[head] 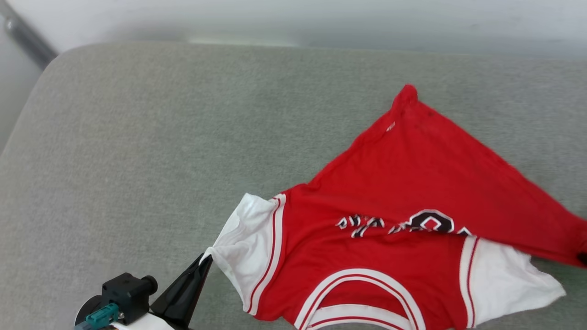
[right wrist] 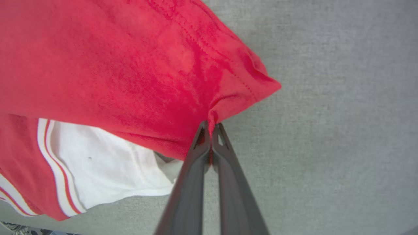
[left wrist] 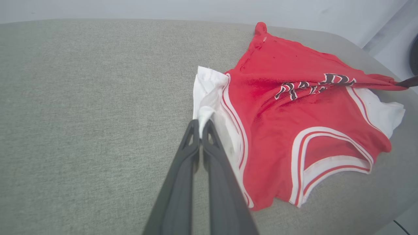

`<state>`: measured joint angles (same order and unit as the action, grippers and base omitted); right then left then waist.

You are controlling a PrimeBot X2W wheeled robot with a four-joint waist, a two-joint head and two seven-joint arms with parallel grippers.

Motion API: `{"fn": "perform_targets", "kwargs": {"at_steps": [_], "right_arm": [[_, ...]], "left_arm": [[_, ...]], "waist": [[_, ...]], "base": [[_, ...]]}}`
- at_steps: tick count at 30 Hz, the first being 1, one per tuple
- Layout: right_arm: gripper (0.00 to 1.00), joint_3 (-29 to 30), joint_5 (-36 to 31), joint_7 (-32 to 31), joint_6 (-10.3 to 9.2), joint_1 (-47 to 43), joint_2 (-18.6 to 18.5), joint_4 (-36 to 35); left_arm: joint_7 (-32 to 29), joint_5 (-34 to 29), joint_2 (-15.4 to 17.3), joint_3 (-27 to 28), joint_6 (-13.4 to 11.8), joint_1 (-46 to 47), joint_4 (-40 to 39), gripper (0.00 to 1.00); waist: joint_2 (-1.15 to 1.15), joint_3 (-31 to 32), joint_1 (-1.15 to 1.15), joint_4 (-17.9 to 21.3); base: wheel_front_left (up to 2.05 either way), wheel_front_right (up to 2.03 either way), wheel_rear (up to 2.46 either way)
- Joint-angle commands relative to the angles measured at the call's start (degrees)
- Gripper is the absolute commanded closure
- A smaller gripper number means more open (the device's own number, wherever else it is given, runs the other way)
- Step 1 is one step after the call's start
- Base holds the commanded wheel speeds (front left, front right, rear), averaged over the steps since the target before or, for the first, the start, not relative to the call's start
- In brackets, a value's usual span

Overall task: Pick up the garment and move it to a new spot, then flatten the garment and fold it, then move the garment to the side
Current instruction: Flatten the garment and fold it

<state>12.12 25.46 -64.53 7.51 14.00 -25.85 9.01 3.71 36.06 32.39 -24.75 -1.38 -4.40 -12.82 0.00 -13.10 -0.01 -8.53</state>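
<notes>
One red shirt [head: 390, 183] lies on the grey cushion [head: 151, 137], in its near right part as the head view shows it, with the striped neckline [head: 362, 293] toward the robot and cut by that view's bottom edge. The red body is folded over on a slant, so a broad red flap [head: 440, 156] covers part of the black, white-edged lettering [head: 403, 224]. One corner of the flap points away from the robot and the other runs off to the right. Two white sleeves show: one [head: 250, 240] on the left, with red-and-white striped trim at its seam, and one [head: 509, 279] on the right, partly under the flap. The left gripper [left wrist: 200, 125] is clamped on the edge of the left sleeve, white cloth bunched between its fingertips. The right gripper [right wrist: 210, 125] is clamped too, pinching the red flap near its right-hand corner, where the cloth puckers into creases around the tips. From there the flap stretches over the right sleeve. Grey cushion surrounds the shirt on its left and far sides, and a pale wall [head: 321, 18] stands behind the far edge.
</notes>
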Motion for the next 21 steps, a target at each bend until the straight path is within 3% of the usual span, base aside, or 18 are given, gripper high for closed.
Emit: {"fn": "perform_targets", "kwargs": {"at_steps": [1, 8, 16, 18, 21], "right_arm": [[1.0, 0.3, 0.2, 0.1, -0.04, -1.5, 0.6, -0.6], [1.0, 2.3, 1.6, 3.6, -0.04, -13.5, 4.3, -8.2], [1.0, 1.8, 0.1, 7.0, -0.04, -19.2, 6.7, -7.6], [0.0, 1.3, -0.4, 8.1, -0.03, -19.0, 7.3, -7.5], [0.0, 0.8, 0.4, 8.4, -0.03, -17.9, 7.3, -8.6]], "left_arm": [[0.2, 0.2, 0.1, 0.2, -0.2, -0.3, 0.1, 1.0], [1.4, 1.2, -1.4, 0.3, -1.1, -1.5, 1.3, 1.0], [2.2, 1.4, -1.9, 0.3, -1.8, -2.2, 2.0, 1.0], [2.1, 1.4, -1.9, 0.2, -1.9, -2.2, 1.9, 1.0], [1.9, 1.3, -1.6, 0.1, -2.0, -2.2, 1.4, 1.0]], "waist": [[0.0, 2.3, 0.01, 2.4], [0.0, 4.6, 0.01, 5.0], [0.0, 6.1, 0.01, 6.6], [0.0, 6.3, 0.01, 6.6], [0.0, 6.4, 0.01, 6.4]], "base": [[0.0, 0.0, 0.0], [0.0, 0.0, 0.0], [0.0, 0.0, 0.0], [0.0, 0.0, 0.0], [0.0, 0.0, 0.0]]}}
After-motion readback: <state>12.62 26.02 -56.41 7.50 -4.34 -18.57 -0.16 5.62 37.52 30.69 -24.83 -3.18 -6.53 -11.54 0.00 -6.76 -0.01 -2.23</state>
